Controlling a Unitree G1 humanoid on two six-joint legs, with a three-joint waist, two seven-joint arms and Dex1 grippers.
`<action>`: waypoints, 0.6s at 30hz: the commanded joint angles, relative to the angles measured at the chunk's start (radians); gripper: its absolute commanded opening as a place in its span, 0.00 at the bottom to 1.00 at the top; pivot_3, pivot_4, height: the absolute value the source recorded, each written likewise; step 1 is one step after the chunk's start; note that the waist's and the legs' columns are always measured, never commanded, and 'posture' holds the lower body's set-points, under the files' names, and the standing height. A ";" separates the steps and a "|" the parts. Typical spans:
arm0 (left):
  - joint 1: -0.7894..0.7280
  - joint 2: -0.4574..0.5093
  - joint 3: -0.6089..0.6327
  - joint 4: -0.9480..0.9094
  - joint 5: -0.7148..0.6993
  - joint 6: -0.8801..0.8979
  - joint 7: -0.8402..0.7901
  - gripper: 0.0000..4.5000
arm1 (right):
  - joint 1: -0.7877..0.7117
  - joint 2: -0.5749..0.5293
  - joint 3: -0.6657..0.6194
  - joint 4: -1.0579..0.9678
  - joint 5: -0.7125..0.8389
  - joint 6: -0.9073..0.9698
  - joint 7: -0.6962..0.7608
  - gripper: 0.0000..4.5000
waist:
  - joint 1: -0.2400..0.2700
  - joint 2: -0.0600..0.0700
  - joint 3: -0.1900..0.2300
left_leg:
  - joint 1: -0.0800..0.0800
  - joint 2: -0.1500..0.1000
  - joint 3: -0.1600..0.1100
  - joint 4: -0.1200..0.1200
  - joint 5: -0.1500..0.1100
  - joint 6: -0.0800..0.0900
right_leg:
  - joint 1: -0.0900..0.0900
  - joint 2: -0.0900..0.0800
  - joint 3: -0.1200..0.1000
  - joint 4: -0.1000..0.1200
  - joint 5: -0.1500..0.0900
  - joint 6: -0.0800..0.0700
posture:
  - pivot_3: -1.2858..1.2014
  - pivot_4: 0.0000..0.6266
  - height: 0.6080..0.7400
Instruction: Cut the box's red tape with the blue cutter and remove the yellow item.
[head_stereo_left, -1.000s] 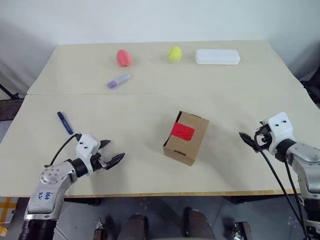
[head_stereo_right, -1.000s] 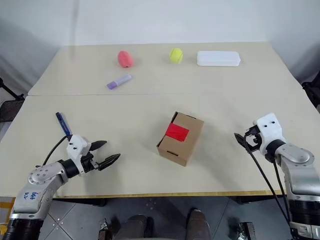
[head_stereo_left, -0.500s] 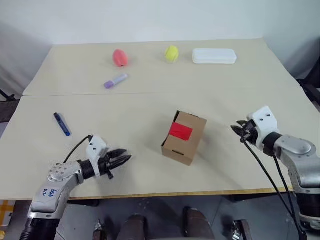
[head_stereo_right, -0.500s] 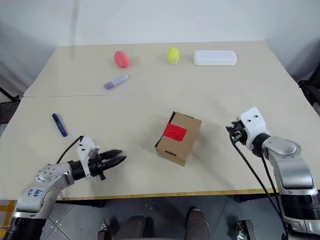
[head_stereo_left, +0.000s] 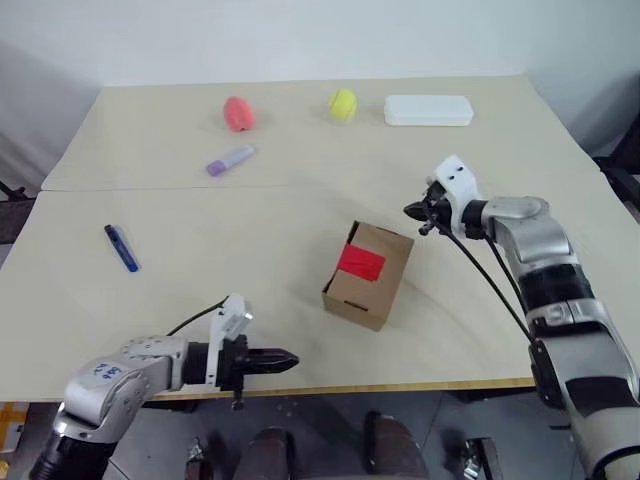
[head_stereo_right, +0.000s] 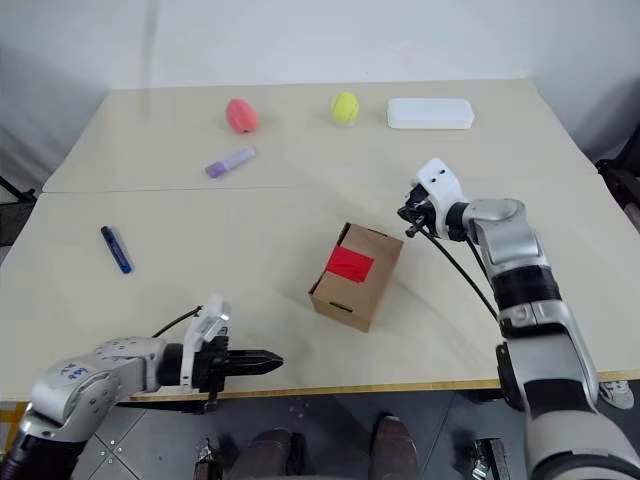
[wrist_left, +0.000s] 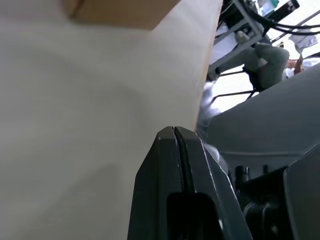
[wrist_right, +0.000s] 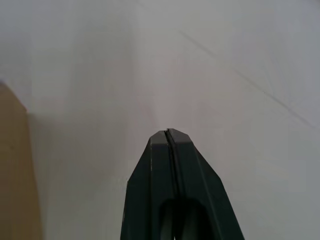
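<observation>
Open table (head_stereo_left: 230, 250) lies between my left gripper (head_stereo_left: 283, 361) and the blue cutter (head_stereo_left: 120, 247); only the box (head_stereo_left: 368, 275) stands mid-table; clutter lines the far edge.

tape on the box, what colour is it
Bright red tape, on the brown box; the left eye view shows it best.

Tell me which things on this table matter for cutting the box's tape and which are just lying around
For the job:
box
red tape, uncut
blue cutter, lying apart on the table
left gripper, shut, empty
right gripper, shut, empty

Lying about:
pink egg shape
yellow-green ball
white case
lilac marker
</observation>
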 joint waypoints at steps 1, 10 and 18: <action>-0.052 -0.072 -0.064 0.032 0.045 -0.055 0.047 0.00 | -0.062 0.007 0.050 0.063 -0.033 0.015 0.122 0.00 | -0.003 0.000 0.000 | 0.000 0.000 0.000 0.000 0.000 0.000 | 0.000 0.000 0.000 0.000 0.000 0.000 | 0.52 0.24 1.00; -0.187 -0.275 -0.033 0.230 0.172 -0.243 0.209 0.00 | 0.070 -0.148 0.134 -0.312 -0.018 0.231 0.426 0.00 | 0.006 0.000 0.000 | -0.002 0.000 -0.001 0.007 -0.002 -0.002 | 0.000 0.000 -0.002 0.004 0.001 0.002 | 0.52 0.24 1.00; -0.286 -0.292 -0.002 0.379 0.234 -0.343 0.209 0.00 | 0.263 -0.253 0.083 -0.701 0.055 0.437 0.413 0.00 | 0.005 0.000 0.001 | -0.002 0.000 0.000 0.013 -0.003 -0.002 | 0.001 0.000 -0.002 0.005 0.001 0.002 | 0.52 0.24 1.00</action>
